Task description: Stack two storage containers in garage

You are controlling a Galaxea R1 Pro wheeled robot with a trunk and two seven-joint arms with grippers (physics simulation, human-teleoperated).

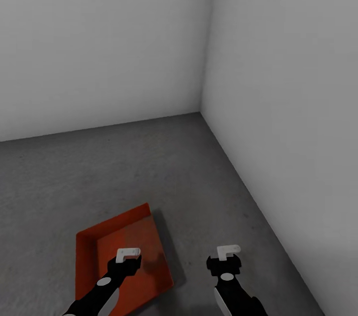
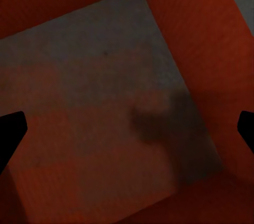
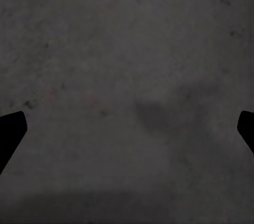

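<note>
One orange-red storage container [image 1: 141,231] lies on the grey concrete floor [image 1: 149,167] of the garage, low in the head view and left of centre. I cannot tell whether a second container sits nested in it. My left gripper [image 1: 128,255] hovers open over its inside, holding nothing. In the left wrist view the container's bottom [image 2: 106,86] and walls [image 2: 185,28] spread between the open left gripper [image 2: 127,126]. To the right of the container my right gripper [image 1: 228,251] hangs open over bare floor [image 3: 127,49], empty in the right wrist view too [image 3: 127,126].
Two plain white walls meet in a corner [image 1: 201,112] ahead. The right wall [image 1: 288,82] runs close along my right arm's side. Open concrete stretches ahead and to the left of the container.
</note>
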